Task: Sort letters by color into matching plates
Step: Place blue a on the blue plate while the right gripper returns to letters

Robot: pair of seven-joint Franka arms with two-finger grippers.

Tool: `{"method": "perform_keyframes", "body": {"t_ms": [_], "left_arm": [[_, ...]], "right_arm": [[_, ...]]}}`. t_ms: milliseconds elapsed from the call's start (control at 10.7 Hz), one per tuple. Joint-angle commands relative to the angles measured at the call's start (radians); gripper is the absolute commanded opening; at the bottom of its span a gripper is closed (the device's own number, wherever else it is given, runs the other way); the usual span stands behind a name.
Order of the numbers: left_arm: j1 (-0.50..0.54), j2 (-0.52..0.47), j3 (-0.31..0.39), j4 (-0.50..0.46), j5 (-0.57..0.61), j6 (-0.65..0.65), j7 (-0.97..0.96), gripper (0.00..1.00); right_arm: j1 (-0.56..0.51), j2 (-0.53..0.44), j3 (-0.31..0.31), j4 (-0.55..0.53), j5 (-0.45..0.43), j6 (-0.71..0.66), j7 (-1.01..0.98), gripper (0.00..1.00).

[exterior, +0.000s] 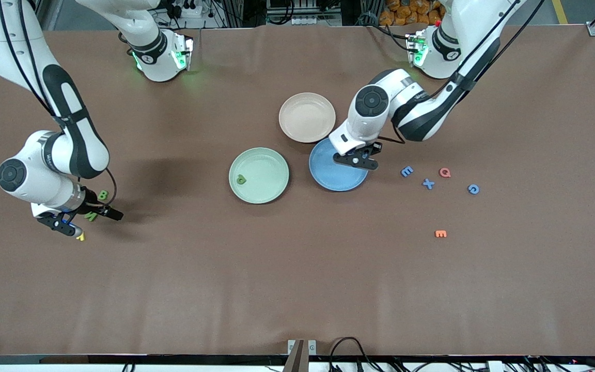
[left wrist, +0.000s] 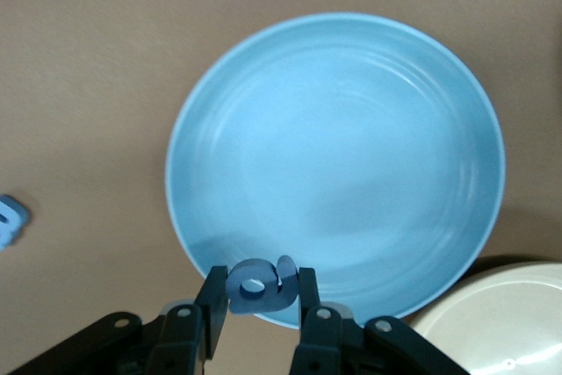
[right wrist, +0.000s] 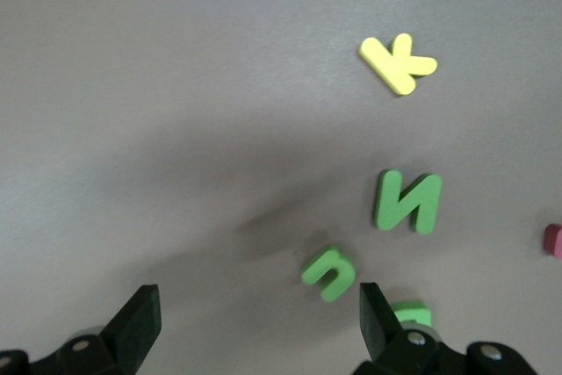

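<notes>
Now the left gripper [left wrist: 260,305] hung over the blue plate [left wrist: 351,155], a blue letter [left wrist: 259,285] pinched between its fingers, ready to drop by color. The right gripper [right wrist: 255,322] hovered spread wide, green letters [right wrist: 407,201] just off its fingertips, lining up a pick; the green plate [exterior: 271,183] held one letter.

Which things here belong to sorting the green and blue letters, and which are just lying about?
Job: green plate holding one green letter; blue plate; blue letter in the left gripper; blue letters on the table; green letters under the open right gripper.
Lying about: beige plate; yellow letter; pink letter; orange letter.
</notes>
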Motion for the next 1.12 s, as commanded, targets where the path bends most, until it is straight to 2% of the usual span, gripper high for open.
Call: {"method": "perform_keyframes", "body": {"t_ms": [0,93,280,373,466,1025], "left_arm": [[-0.054,0.044,-0.002,0.038,0.017,-0.011,-0.081,0.00],[-0.057,0.050,0.000,0.047,0.016,-0.011,-0.083,0.07],[-0.057,0.072,0.003,0.064,0.016,-0.011,-0.083,0.13],[-0.055,0.075,0.003,0.064,0.016,-0.011,-0.084,0.26],[-0.054,0.075,0.004,0.064,0.016,-0.011,-0.084,0.99],[-0.038,0.060,0.004,0.064,0.026,-0.020,-0.078,1.00]], "right_arm": [[-0.081,0.036,0.060,0.006,-0.021,0.047,-0.008,1.00],[-0.092,0.039,0.072,0.005,-0.022,0.052,-0.008,1.00],[-0.100,0.046,0.076,0.003,-0.027,0.058,-0.008,1.00],[-0.100,0.047,0.076,0.000,-0.027,0.064,-0.008,1.00],[-0.104,0.049,0.076,-0.004,-0.028,0.066,-0.008,1.00],[-0.124,0.055,0.076,-0.044,-0.028,0.107,-0.008,1.00]]}}
